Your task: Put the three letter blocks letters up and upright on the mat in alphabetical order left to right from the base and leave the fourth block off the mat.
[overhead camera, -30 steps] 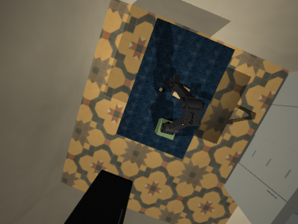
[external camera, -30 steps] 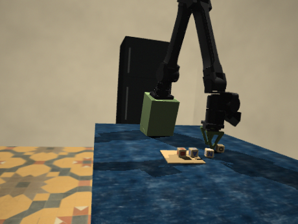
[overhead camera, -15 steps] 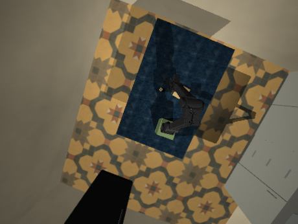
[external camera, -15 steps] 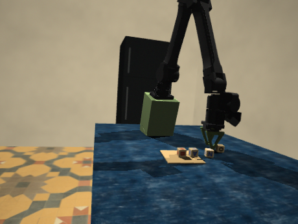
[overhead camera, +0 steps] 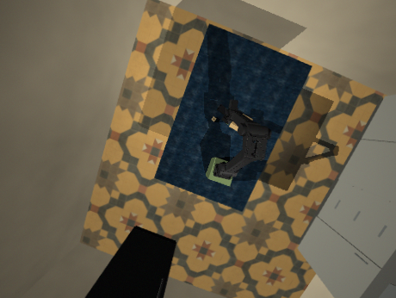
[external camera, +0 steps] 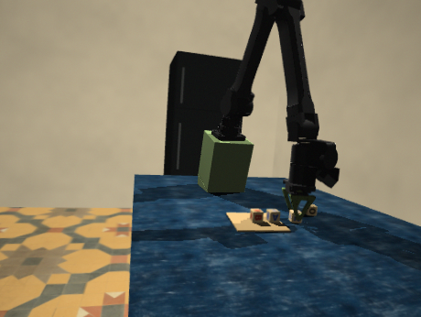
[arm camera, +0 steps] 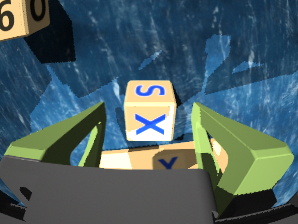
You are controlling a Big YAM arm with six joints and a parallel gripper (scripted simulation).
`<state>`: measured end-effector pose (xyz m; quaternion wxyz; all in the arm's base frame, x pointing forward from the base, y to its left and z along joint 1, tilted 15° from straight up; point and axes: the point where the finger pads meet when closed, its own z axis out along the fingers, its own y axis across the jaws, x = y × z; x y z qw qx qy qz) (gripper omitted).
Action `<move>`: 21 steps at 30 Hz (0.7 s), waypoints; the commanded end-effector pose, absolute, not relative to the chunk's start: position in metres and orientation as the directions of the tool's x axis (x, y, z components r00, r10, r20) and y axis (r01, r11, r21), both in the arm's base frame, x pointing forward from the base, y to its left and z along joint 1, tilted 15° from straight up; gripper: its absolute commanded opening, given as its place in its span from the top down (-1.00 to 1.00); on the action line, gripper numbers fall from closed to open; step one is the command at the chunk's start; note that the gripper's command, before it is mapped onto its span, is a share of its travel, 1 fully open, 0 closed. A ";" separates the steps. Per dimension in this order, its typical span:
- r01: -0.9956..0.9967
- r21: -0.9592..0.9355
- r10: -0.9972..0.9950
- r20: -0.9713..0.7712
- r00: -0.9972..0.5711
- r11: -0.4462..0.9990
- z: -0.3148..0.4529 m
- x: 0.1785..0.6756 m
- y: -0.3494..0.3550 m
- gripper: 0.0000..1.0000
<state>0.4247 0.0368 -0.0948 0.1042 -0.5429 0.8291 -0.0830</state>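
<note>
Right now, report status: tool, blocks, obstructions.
Tool open, low over the X block, fingers either side, not gripping. Two blocks on mat; X block off its edge. Numbered block nearby, off mat, no obstruction.

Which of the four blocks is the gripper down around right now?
The block with the blue X, just off the mat's edge. It sits between the open gripper's green fingers; the others stand apart.

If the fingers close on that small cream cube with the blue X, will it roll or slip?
The small cream cube with the blue X probably won't roll: it rests flat on the blue table top. Its flat sides suit the open green gripper, whose fingers flank it. It looks rigid, likely light.
</note>
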 end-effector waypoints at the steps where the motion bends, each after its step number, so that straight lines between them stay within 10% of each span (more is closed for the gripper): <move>1: -0.878 -0.263 -0.916 -0.092 -0.390 0.400 -0.101 0.438 0.032 -0.26; 21: -0.881 -0.254 -0.916 -0.087 -0.391 0.400 -0.107 0.435 0.032 -0.26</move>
